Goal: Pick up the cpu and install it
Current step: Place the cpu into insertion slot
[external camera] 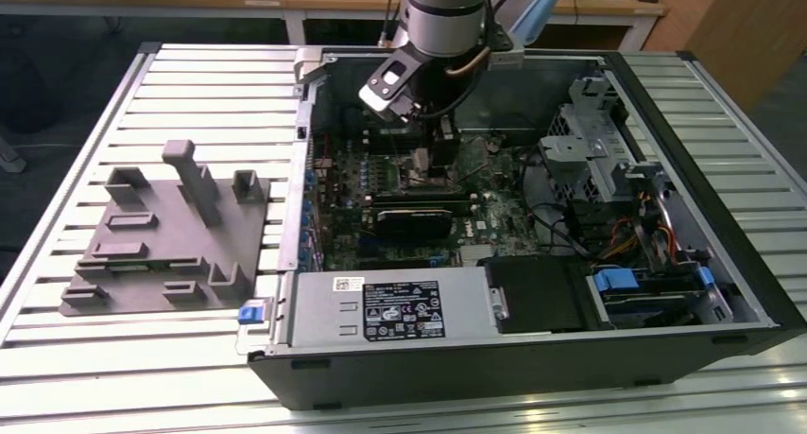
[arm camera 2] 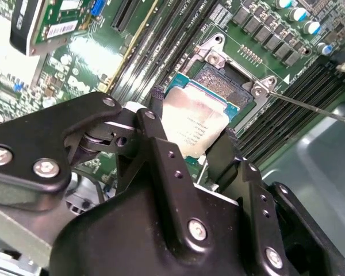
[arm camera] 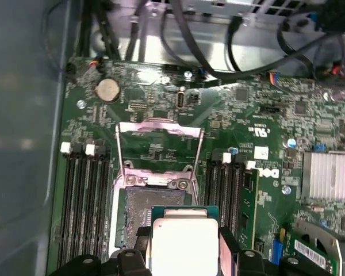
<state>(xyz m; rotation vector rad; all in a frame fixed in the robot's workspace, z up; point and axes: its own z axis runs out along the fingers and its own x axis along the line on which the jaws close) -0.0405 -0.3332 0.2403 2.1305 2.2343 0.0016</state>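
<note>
A slatted metal table [external camera: 127, 377] carries an open computer case [external camera: 505, 368] lying on its side, with wooden desks behind it at the top of the exterior view. A grey plastic holder [external camera: 164, 235] sits on the table at the exterior view's left, just beside the case. The arm [external camera: 441, 18] reaches down from the upper middle into the case, over the green circuit board [external camera: 492, 217]. The gripper [arm camera 2: 192, 129] is clenched on the cpu [arm camera 2: 192, 123], one black finger [arm camera 2: 155, 118] on each of two opposite edges, silver top facing up. In both wrist views the cpu [arm camera: 184, 244] hangs partly over the open socket [arm camera: 141, 213], whose metal frame [arm camera: 159, 149] is swung up. Whether the cpu touches the socket cannot be told. A silver box [external camera: 391, 306] with a white label lies at the lower middle.
</note>
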